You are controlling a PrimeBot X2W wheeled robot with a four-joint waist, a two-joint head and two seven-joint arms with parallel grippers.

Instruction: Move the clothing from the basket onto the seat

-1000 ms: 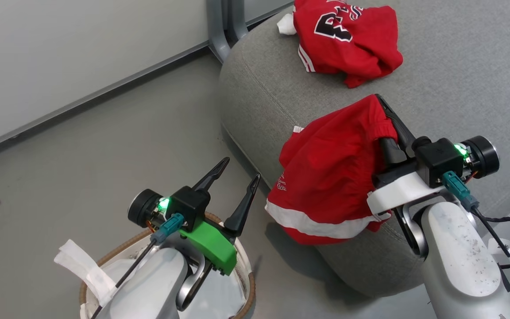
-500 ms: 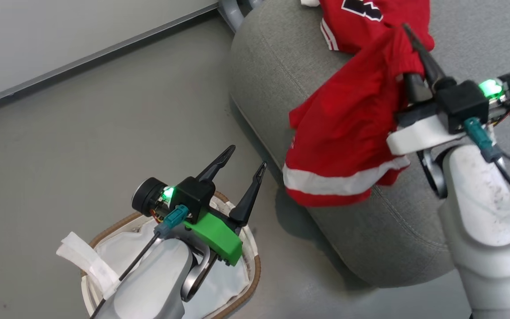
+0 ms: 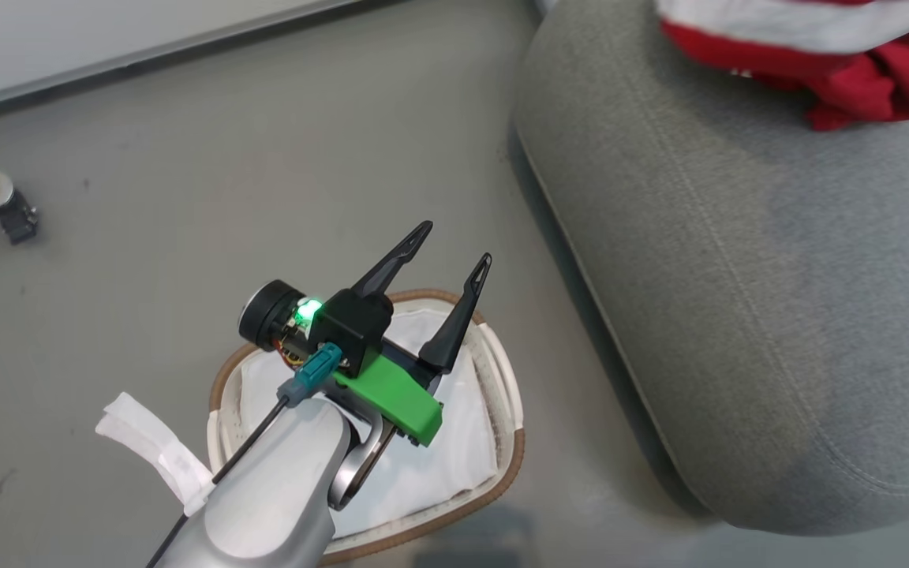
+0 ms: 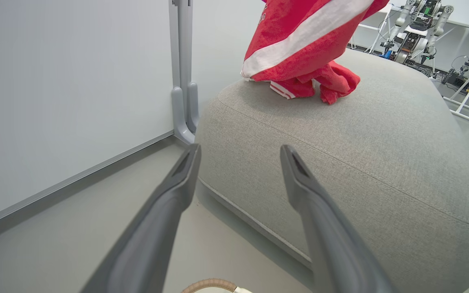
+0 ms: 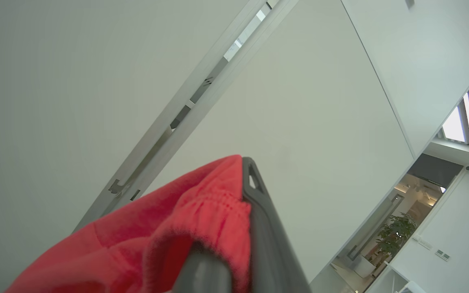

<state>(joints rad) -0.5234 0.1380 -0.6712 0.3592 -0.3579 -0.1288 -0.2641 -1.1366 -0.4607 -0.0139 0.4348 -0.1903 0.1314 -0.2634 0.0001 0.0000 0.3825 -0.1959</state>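
The large grey woven-fabric seat point(image 3: 738, 276) takes up the right of the scene. At its far end a crumpled red garment point(image 4: 334, 81) with thin white stripes lies on top. Over it hangs a red soft-fabric garment point(image 4: 299, 53) with a broad white band, its elastic edge pinched in the right gripper point(image 5: 240, 195). Near left, on the floor beside the seat, stands the oval white basket point(image 3: 508, 410) with a brown woven rim. Above it the left gripper point(image 3: 456, 242) is empty, fingers spread, well apart from both garments.
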